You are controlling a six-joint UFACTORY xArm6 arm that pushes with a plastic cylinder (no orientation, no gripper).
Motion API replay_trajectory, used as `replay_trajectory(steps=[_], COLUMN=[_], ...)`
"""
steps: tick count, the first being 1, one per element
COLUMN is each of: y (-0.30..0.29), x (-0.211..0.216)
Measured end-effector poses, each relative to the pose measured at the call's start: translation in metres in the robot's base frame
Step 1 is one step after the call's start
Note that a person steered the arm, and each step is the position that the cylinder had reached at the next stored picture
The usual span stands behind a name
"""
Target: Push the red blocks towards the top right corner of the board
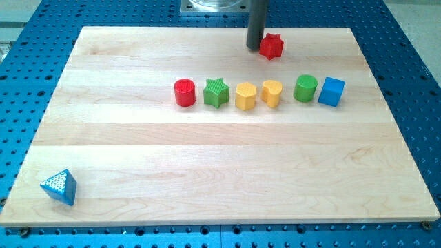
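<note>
The arm carries no claw, only a dark rod, and my tip (pixel 255 47) sits on the wooden tabletop (pixel 138 158) near the view's top edge, just to the left of the red star block (pixel 271 46), touching it or very nearly so. Below them runs a row across the middle: a red cylinder (pixel 185 92) at its left end, then a green star (pixel 216 92), a yellow block (pixel 245 96), a yellow heart-like block (pixel 271 92), a green cylinder (pixel 305 88) and a blue cube (pixel 331 91). A blue triangular block (pixel 59 187) lies alone at the view's bottom left corner.
</note>
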State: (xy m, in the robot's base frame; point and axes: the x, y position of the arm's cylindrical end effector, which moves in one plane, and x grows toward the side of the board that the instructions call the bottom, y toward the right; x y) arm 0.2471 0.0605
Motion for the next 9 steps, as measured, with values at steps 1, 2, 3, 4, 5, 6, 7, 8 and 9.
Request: replay_trajectory(steps=[1, 2, 3, 4, 5, 6, 7, 8, 9], y=[-0.012, 0.017, 0.068, 0.084, 0.062, 0.077, 0.105, 0.118, 0.037], x=[0.015, 0.018, 0.015, -0.003, 0.014, 0.044, 0.031, 0.014, 0.029])
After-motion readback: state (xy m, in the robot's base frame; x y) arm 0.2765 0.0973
